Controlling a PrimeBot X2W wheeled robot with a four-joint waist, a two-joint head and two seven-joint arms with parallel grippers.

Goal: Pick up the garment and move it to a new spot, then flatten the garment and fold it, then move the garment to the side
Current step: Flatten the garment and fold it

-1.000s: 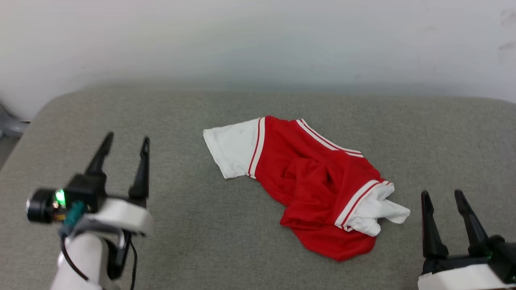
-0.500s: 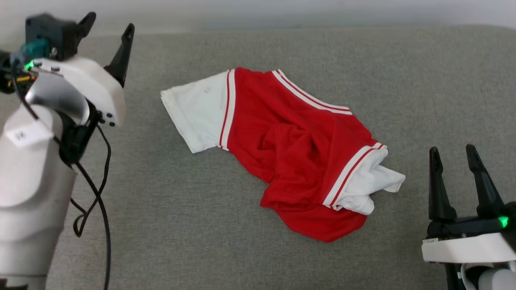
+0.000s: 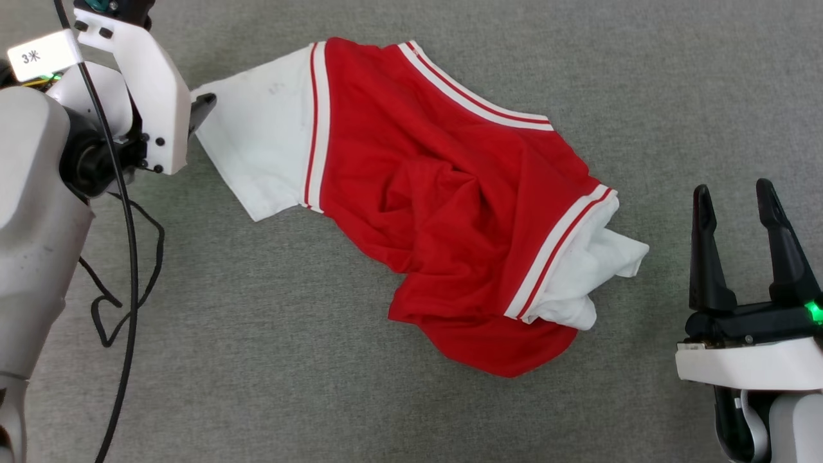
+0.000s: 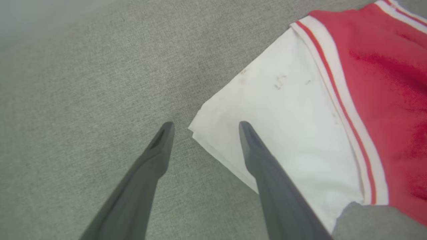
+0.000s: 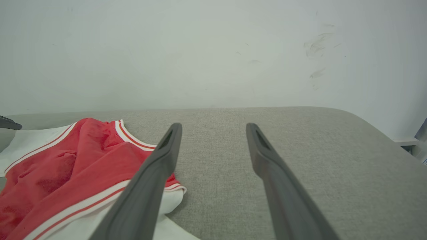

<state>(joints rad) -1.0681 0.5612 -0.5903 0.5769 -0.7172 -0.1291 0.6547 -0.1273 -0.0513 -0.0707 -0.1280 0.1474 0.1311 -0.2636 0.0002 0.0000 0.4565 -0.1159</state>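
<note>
The garment (image 3: 437,193), red with white sleeves and red-and-white striped trim, lies crumpled on the grey fabric surface (image 3: 289,360); no lettering shows. Its flat white sleeve (image 3: 263,148) points left, and the other sleeve (image 3: 598,270) is bunched at the right. My left gripper (image 4: 206,125) is open just above the flat sleeve's corner (image 4: 196,128), one finger over the white cloth (image 4: 283,110) and the other over bare surface. In the head view one of its fingertips (image 3: 204,103) shows at the sleeve edge. My right gripper (image 3: 733,191) is open and empty, right of the garment (image 5: 66,166).
My left arm's pale forearm (image 3: 38,225) and its loose black cable (image 3: 128,257) take up the left side. A white wall (image 5: 213,50) rises behind the surface, whose rounded right edge (image 5: 377,133) drops off. Bare grey fabric lies in front of the garment.
The head camera has tilted down and closer, so the wall has left its view. My left arm has reached forward to the white sleeve's corner. The right gripper has stayed open beside the garment.
</note>
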